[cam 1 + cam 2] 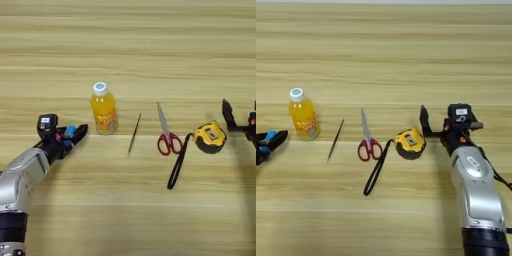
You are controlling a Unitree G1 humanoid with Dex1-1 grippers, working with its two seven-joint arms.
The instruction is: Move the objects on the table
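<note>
On the light wood-grain table [150,50] my things lie in a loose row. The small orange-drink bottle [103,109] with its white cap stands upright toward my left. Just right of it lies the thin dark stick [134,133], slanted, apart from the bottle. Next come the red-handled scissors [165,132], blades closed and pointing away from me, handles toward me. Beside them sits the yellow-black tape measure [410,143], its black strap [376,171] trailing down toward me in a long loop that passes close to the scissors' handles.

My left gripper [71,136] is low at the left, just beside the bottle without touching it. Its black fingers are pinched on the small blue piece [70,130], which peeks out between them.

My right gripper [432,126] hovers just right of the tape measure, near it but apart. One black finger [424,120] stands up clearly; the other I cannot make out, so I cannot tell whether this gripper is spread or closed.
</note>
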